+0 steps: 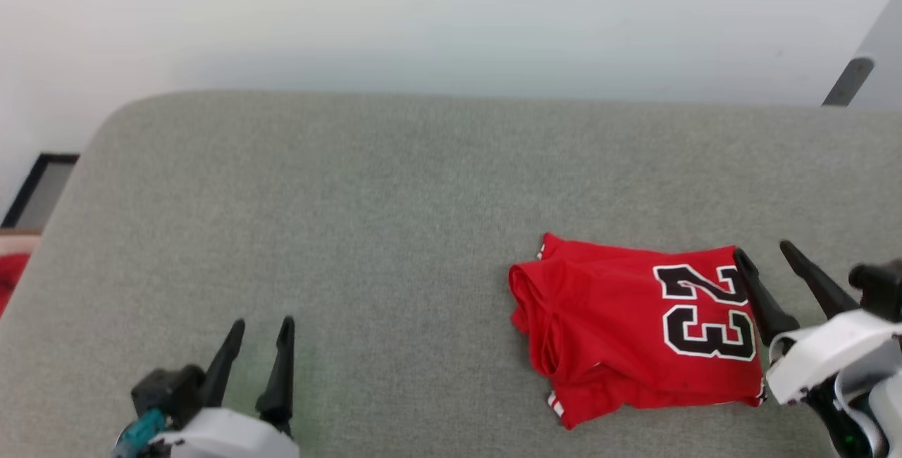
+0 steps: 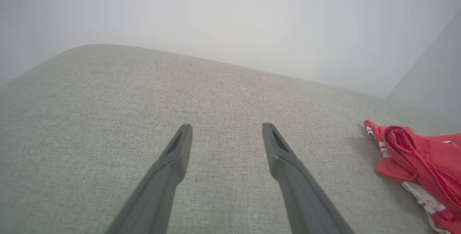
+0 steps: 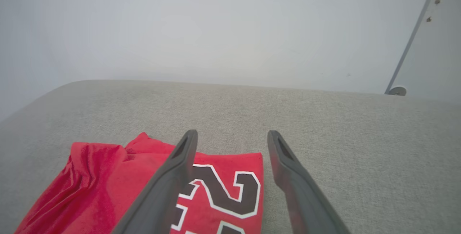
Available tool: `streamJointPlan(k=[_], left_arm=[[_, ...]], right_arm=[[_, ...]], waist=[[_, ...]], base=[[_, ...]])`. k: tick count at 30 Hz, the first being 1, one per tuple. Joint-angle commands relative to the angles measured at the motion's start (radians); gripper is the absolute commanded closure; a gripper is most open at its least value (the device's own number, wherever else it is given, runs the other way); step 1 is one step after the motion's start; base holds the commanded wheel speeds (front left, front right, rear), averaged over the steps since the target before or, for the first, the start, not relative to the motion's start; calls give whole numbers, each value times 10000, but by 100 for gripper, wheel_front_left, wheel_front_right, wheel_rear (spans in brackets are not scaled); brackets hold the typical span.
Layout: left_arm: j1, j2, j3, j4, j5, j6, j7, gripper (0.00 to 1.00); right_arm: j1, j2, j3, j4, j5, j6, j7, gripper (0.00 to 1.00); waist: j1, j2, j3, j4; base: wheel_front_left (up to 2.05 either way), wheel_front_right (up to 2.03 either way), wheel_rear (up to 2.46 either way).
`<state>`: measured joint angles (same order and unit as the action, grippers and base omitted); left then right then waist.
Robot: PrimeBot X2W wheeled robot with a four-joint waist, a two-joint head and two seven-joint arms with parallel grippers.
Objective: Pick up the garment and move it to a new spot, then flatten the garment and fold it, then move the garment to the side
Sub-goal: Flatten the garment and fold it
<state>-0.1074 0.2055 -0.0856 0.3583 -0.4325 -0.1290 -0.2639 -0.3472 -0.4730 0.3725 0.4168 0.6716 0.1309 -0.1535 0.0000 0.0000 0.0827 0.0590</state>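
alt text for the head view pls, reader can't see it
A folded red jersey with a black number 23 lies at the right of a grey fabric surface. The open right gripper is at its right edge; the open left gripper is at lower left, apart from it.

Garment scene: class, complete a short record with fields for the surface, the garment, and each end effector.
surface: grey fabric cushion against a pale wall
garment: red, folded, number 23 facing up, lying on the cushion's right part
left end effector: open, over bare cushion, well apart from the garment
right end effector: open, at the garment's right edge, one finger over the number, the other past the edge; holds nothing
task stage: garment looks folded and set to the side
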Motion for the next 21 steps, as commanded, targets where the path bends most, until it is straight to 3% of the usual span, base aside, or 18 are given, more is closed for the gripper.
streamJointPlan(k=[1,11,21], left_arm=[[298,66,81,-61,81,-23,0,0],[1299,197,447,-911,789,-23,0,0],[2310,320,591,-1775,1047,-23,0,0]], right_arm=[[248,133,-127,172,-199,-3,-402,0],[1601,757,-1384,-277,-1057,-3,-1015,0],[3780,949,-3121,-2097,-1406,-3,-512,0]], waist=[[0,0,-527,-148],[0,0,-1137,-19],[0,0,-1198,227]], base=[[0,0,0],[0,0,0],[0,0,0]])
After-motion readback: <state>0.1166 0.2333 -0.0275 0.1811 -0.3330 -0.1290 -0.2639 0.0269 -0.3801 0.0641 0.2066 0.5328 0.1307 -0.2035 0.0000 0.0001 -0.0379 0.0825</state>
